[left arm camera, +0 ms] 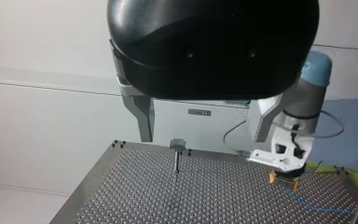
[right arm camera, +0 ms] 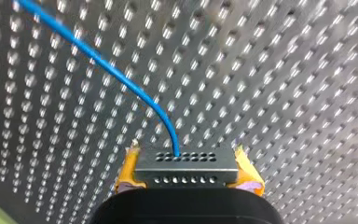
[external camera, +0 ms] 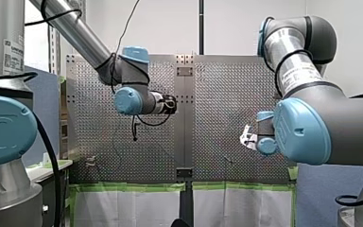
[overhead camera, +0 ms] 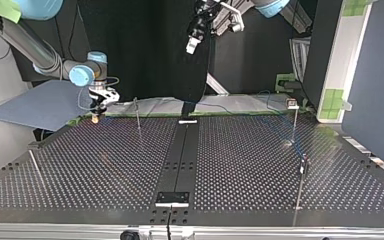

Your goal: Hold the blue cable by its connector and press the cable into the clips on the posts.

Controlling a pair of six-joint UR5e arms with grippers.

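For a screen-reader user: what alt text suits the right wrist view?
My right pincer, yellow pads showing, is shut on a grey connector. The blue cable leaves it and runs away over the perforated table.

**Top view: two arms above the perforated counter (overhead camera: 105, 170), with cable and posts.**
My right gripper (overhead camera: 96, 118) stands low at the counter's far edge, its orange-tipped fingers (overhead camera: 95, 117) pointing down, at or just above the surface. The blue cable (overhead camera: 280, 131) leads away from these fingers along the far edge to a clip-topped post (overhead camera: 293, 122) well apart from them. It then descends toward a nearer post (overhead camera: 300, 182). A third post (overhead camera: 138, 117) stands near the fingers, and contact with the cable cannot be told. My left gripper (overhead camera: 192, 44) hangs high, well above the counter. A slanted rod (overhead camera: 35, 167) lies on the other side of the fingers from the posts.
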